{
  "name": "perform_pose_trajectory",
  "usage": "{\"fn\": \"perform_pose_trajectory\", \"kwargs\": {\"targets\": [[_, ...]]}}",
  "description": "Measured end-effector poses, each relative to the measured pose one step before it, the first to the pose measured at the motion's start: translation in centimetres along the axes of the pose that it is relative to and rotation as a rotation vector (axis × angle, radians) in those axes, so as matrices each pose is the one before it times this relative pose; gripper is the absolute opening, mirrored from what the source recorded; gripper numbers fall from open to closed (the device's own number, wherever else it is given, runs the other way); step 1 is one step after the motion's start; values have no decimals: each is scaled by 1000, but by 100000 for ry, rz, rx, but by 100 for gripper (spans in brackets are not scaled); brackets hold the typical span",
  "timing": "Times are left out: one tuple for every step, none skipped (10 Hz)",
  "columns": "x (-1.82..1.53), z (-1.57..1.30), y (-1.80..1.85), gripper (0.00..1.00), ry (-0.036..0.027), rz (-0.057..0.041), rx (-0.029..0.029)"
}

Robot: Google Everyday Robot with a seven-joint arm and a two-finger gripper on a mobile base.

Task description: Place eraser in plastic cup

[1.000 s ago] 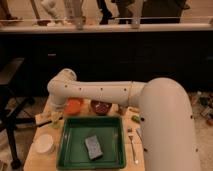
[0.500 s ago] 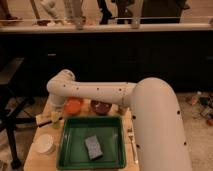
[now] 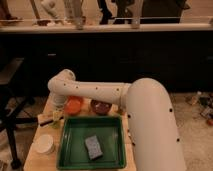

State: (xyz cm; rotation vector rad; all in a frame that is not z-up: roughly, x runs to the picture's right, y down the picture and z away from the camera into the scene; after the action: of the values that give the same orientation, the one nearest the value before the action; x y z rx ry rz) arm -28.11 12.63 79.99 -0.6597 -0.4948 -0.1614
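Note:
The eraser [image 3: 45, 119], dark on top over a tan base, is held in my gripper above the wooden table's left side. A small pale green plastic cup [image 3: 56, 120] stands right beside it, between the eraser and the tray's corner. My white arm reaches from the right foreground to the left and bends down at the elbow. My gripper [image 3: 58, 109] hangs just above the cup. Its lower end is hard to make out against the arm.
A green tray [image 3: 70, 150] holds a grey-blue sponge [image 3: 93, 146]. An orange bowl [image 3: 74, 105] and a dark red bowl [image 3: 100, 107] stand behind the tray. A white round tub [image 3: 44, 144] stands front left. A dark counter runs behind the table.
My big forearm link has swung left and closer to the camera, now covering the table's right side. The wrist end near the cup has barely shifted.

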Motion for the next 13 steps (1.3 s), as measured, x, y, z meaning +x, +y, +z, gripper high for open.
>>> {"fn": "perform_pose_trajectory", "kwargs": {"targets": [[-30, -14, 0, 1, -53, -3, 2], [6, 3, 2, 5, 8, 4, -9], [16, 14, 3, 17, 33, 2, -12], [-20, -5, 0, 27, -13, -24, 1], [-7, 10, 2, 35, 5, -16, -7], [-11, 4, 4, 47, 3, -22, -10], [-4, 2, 1, 57, -7, 1, -4], [4, 38, 21, 65, -4, -3, -68], [1, -4, -2, 72, 3, -1, 11], [-5, 5, 6, 74, -8, -3, -16], [-2, 1, 3, 74, -5, 4, -7], [-3, -2, 0, 74, -5, -3, 4], [-4, 3, 2, 74, -11, 1, -3]]}}
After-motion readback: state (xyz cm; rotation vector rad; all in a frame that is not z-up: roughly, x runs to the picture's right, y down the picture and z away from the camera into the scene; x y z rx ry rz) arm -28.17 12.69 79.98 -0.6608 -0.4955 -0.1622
